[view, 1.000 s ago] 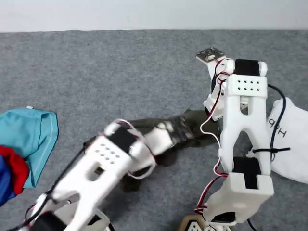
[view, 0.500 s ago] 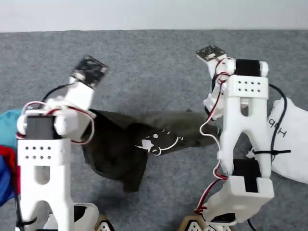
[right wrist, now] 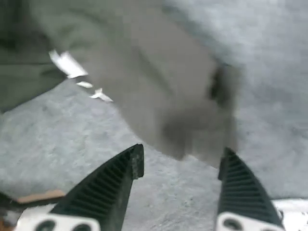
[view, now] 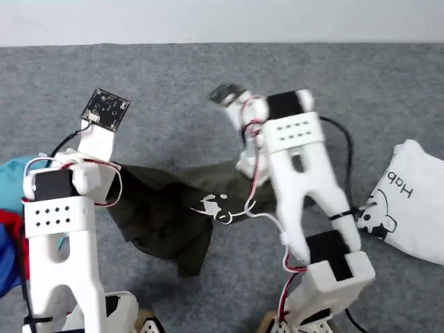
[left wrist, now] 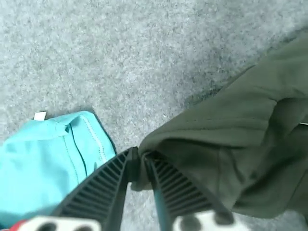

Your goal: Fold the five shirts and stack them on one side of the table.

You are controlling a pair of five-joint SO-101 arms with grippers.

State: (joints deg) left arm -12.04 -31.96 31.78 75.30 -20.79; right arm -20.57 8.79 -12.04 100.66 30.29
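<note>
The table point(view: 208, 76) is covered in flecked grey. The olive shirt point(view: 159, 208) is printed in white, the white shirt point(view: 416, 225) in black; a teal shirt point(left wrist: 43, 159) is also seen.

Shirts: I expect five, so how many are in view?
5, probably: green shirt mid-table, pinched by the left hand; white shirt at the right edge; teal shirt, red shirt and blue shirt heaped at the left edge, partly hidden.

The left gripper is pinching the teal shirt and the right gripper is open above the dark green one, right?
No. The left wrist view shows the left gripper pinching the dark green shirt; the teal shirt lies loose beside it. The right gripper is indeed open.
</note>
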